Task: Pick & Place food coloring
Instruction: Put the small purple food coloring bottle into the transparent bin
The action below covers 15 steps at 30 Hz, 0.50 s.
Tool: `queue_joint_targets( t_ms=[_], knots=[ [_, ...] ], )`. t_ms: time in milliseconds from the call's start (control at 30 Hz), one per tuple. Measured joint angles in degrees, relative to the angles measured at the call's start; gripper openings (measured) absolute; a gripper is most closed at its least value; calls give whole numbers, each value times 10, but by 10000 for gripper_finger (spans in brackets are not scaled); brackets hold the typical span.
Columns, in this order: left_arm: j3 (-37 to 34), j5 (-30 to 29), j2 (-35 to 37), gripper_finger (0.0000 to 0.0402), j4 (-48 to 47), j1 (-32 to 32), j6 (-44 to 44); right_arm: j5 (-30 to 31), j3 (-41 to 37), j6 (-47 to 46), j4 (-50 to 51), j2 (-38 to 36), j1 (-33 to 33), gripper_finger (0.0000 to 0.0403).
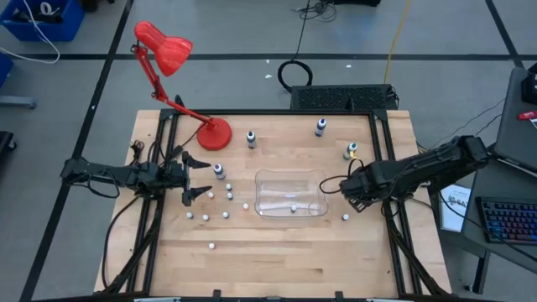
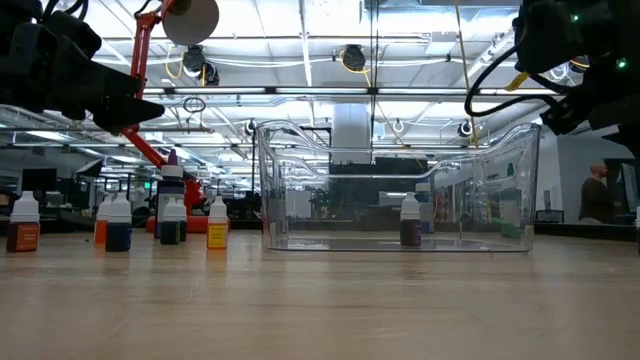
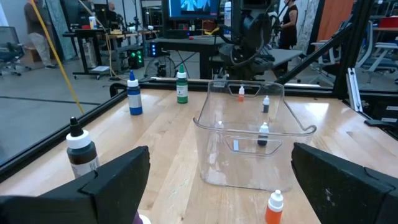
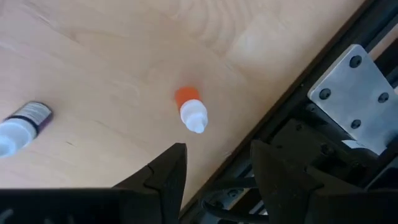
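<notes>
The food coloring is several tiny bottles with white caps and coloured bodies. Most stand on the wooden table left of the clear container [image 1: 289,195], around one bottle [image 1: 228,194]. One dark bottle [image 3: 263,135] stands inside the container [image 3: 255,137]. An orange bottle [image 4: 189,109] stands near the table's right frame. My left gripper [image 1: 197,177] hovers open left of the group, level, facing the container. My right gripper [image 4: 217,168] is open to the right of the container, pointing down, the orange bottle just ahead of its fingertips.
A red desk lamp [image 1: 214,132] stands at the table's far left. Larger bottles stand along the far side: a black one [image 3: 81,149], a blue one [image 3: 134,93], a green one [image 3: 181,86]. A purple-labelled bottle [image 4: 18,127] stands near the orange one. Black frame rails [image 1: 390,168] run along both sides.
</notes>
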State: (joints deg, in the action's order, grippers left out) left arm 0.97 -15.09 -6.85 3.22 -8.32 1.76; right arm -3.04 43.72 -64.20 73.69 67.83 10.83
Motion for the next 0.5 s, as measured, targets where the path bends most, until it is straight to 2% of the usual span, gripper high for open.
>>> queue_joint_targets(
  t_ms=[367, 500],
  knots=[
    [0, 0, 0, 388, 0, 0, 0, -14, 0, -28, -10, 25, 50, 167],
    [0, 0, 0, 388, 0, 0, 0, -30, -5, -45, -74, 27, 64, 167]
  ],
)
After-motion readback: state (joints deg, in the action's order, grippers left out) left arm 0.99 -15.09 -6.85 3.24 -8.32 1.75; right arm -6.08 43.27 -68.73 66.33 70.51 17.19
